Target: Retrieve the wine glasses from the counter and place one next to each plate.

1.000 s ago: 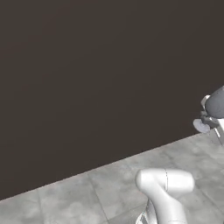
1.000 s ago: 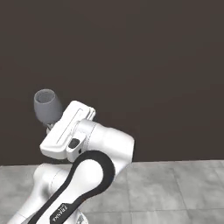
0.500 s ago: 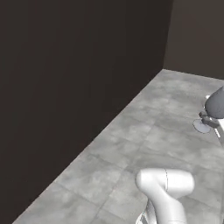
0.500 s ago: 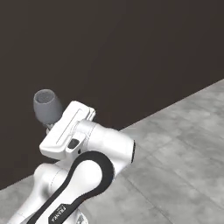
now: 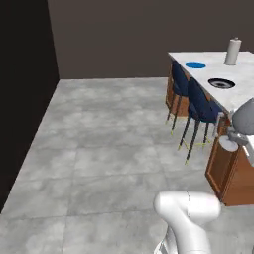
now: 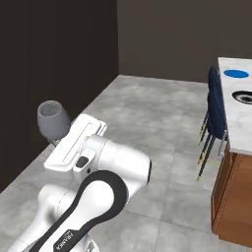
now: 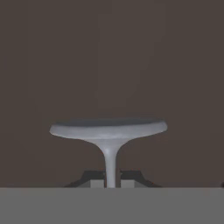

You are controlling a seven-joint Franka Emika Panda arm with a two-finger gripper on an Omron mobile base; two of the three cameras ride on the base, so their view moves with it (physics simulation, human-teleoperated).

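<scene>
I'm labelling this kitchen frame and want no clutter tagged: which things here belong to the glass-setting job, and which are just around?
Part of the job:
- wine glass, its stem held in the shut claw
- blue plate
- dark plate
- marble counter

Just around:
- tall grey cylinder on the counter
- navy stools beside the counter

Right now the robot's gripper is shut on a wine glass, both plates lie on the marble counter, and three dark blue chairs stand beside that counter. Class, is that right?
Not quite: there are two dark blue chairs, not three, as the left base view shows. The rest holds: the gripper is shut on the wine glass, and the blue plate and the black plate lie on the marble counter.
</scene>
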